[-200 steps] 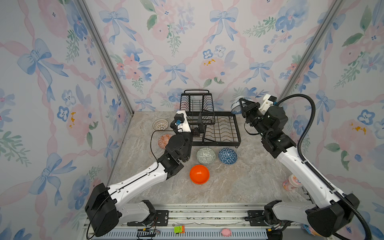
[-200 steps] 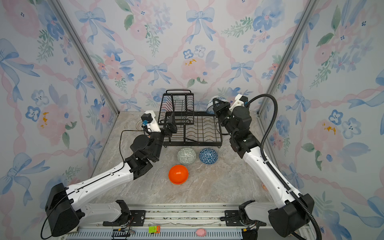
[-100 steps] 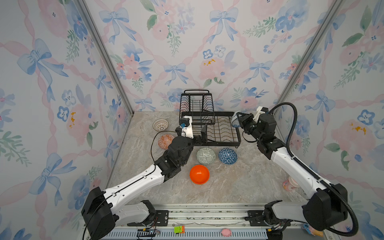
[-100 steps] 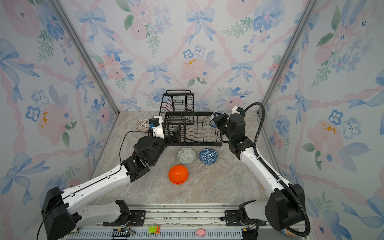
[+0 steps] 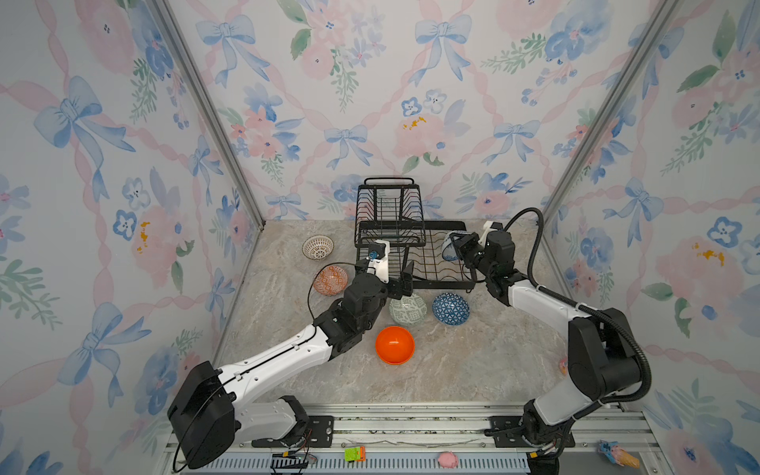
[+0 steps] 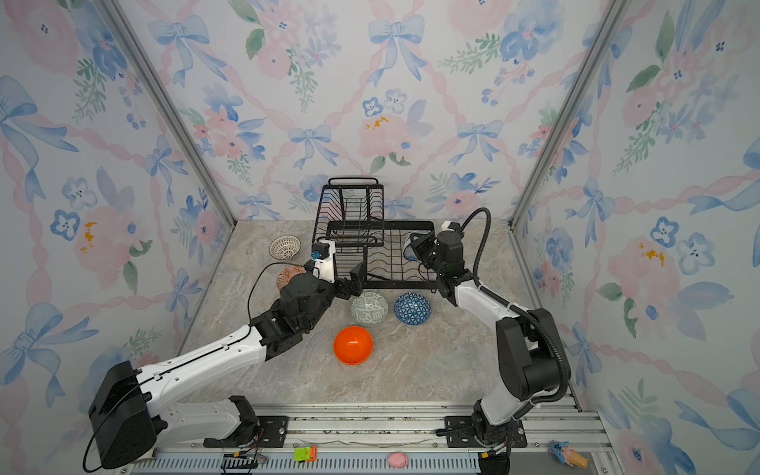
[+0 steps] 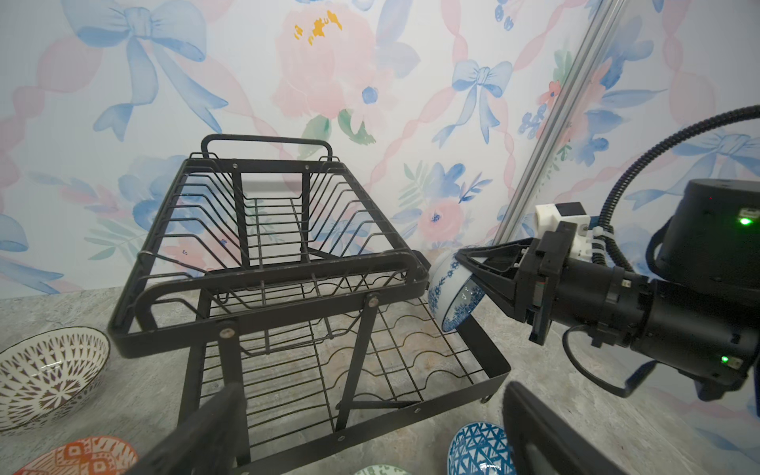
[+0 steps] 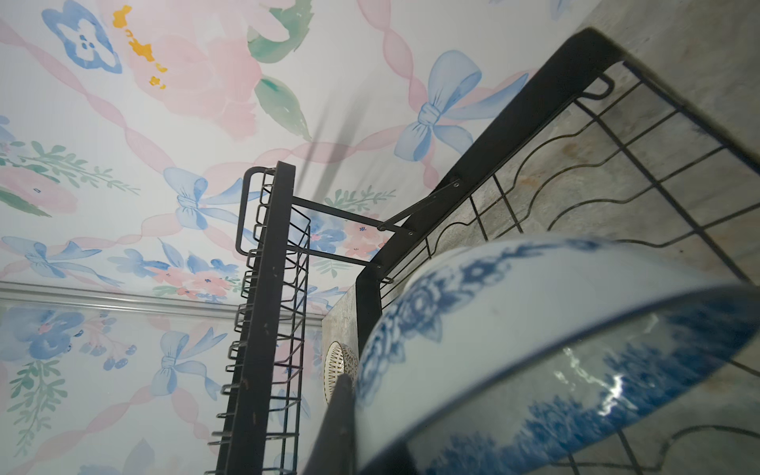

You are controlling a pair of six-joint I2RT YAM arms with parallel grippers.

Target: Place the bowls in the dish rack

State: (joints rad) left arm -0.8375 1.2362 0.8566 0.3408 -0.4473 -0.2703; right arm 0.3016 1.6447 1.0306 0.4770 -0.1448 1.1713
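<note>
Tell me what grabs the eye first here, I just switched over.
The glossy orange bowl stands out, alone at the front of the table. Next, the right gripper holds the blue-and-white bowl on edge at the right side of the lower tray of the black dish rack.

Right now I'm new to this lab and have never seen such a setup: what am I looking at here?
Two robot arms work at a table, each ending in a two-fingered gripper. Two pictures look down from overhead; two come from cameras on the arms' wrists. A black wire dish rack stands at the back. The right gripper is shut on a blue-and-white bowl, held on edge over the rack's lower tray. The left gripper is open and empty, by the rack's front. Five bowls sit on the table: white lattice bowl, red-orange bowl, grey-green bowl, dark blue bowl, orange bowl.
</note>
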